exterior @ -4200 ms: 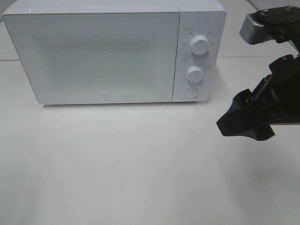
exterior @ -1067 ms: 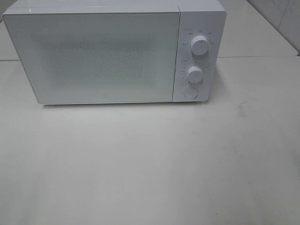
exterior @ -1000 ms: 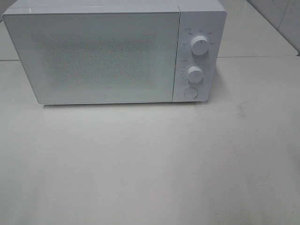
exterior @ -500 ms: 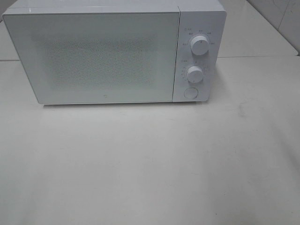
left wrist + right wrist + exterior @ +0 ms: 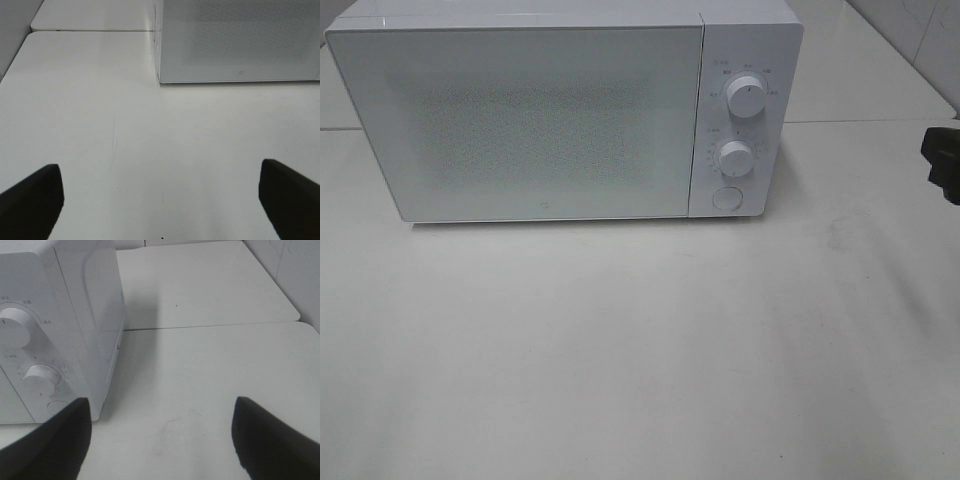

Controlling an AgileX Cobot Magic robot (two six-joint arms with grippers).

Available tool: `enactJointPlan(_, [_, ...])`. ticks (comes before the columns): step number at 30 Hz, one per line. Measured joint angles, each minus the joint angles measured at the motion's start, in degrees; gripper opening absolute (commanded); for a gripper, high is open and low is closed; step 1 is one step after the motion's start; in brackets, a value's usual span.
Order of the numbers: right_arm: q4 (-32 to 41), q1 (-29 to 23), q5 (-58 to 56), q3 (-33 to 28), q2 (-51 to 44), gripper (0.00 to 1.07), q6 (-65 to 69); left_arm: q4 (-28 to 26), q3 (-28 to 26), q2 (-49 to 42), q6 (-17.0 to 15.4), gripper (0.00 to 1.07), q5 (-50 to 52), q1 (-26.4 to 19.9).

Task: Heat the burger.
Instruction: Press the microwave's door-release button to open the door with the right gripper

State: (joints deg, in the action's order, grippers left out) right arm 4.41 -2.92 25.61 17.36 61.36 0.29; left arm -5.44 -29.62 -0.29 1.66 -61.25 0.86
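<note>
Microwave: white casing. Door: pale grey-white, fine dark dot mesh across the centre. Knobs and button: white, grey tick marks around the knobs. Table: off-white. A thin grey scratch shows ahead of the black fingers of the left gripper. A faint grey scuff shows between the black fingers of the right gripper.

High cam looks down at the microwave front, while both wrist cams sit low, facing its door-end and knob-end corners.
</note>
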Motion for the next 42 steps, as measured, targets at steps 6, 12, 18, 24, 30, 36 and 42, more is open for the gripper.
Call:
enactJointPlan(6, [2.3, 0.0, 12.5, -3.4, 5.3, 0.76, -0.3, 0.0, 0.0, 0.0, 0.0, 0.98, 0.0, 0.0])
enactJointPlan(12, [5.6, 0.0, 18.8, -5.7, 9.0, 0.76, -1.7, 0.0, 0.0, 0.0, 0.0, 0.98, 0.0, 0.0])
enactJointPlan(18, [6.2, -0.2, 19.9, -6.3, 9.7, 0.76, -1.7, 0.0, 0.0, 0.0, 0.0, 0.98, 0.0, 0.0])
enactJointPlan(24, [11.3, -6.8, 21.8, -6.3, 9.9, 0.76, -6.5, 0.0, 0.0, 0.0, 0.0, 0.98, 0.0, 0.0])
enactJointPlan(30, [17.4, -12.9, 27.6, -6.2, 15.0, 0.76, -11.2, 0.0, 0.0, 0.0, 0.0, 0.98, 0.0, 0.0])
enactJointPlan(36, [24.6, -20.6, 35.0, -6.2, 21.4, 0.76, -12.2, 0.0, 0.0, 0.0, 0.0, 0.98, 0.0, 0.0])
enactJointPlan(42, [34.3, -29.7, 42.7, -5.9, 27.8, 0.76, -12.5, 0.0, 0.0, 0.0, 0.0, 0.98, 0.0, 0.0])
